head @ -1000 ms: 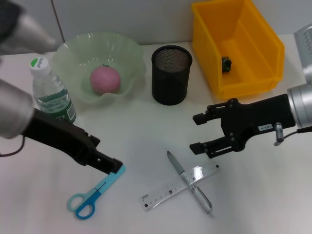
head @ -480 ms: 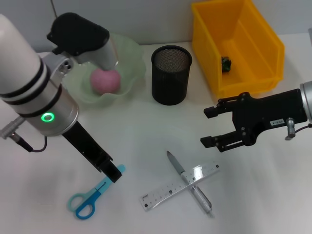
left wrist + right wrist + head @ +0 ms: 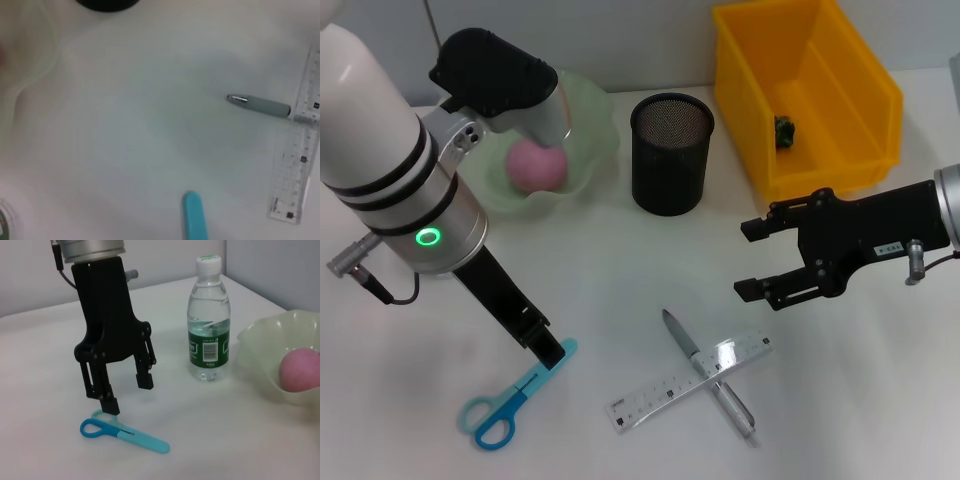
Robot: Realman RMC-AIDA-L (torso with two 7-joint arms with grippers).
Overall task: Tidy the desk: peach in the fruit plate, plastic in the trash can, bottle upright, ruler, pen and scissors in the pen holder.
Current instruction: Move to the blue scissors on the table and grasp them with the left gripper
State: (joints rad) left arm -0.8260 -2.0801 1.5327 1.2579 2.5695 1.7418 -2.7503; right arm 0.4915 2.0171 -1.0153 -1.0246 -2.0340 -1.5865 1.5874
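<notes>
The pen holder (image 3: 671,153) stands mid-bench (image 3: 620,270). Left of it sits the fruit plate (image 3: 585,150) holding the peach (image 3: 536,165); right of it, the trash can (image 3: 807,95). Nearer than the holder, the pen (image 3: 708,374) and ruler (image 3: 688,382) lie crossed, the scissors (image 3: 515,398) farther left.

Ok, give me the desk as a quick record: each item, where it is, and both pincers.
peach: in the fruit plate
bottle: upright, beside the fruit plate
plastic: small dark piece inside the trash can
scissors: flat on the desk, not in the pen holder
pen: on the desk, crossing the ruler
left pincer: open, hovering just above the scissors
right pincer: open, above the desk, between the trash can and the ruler
</notes>
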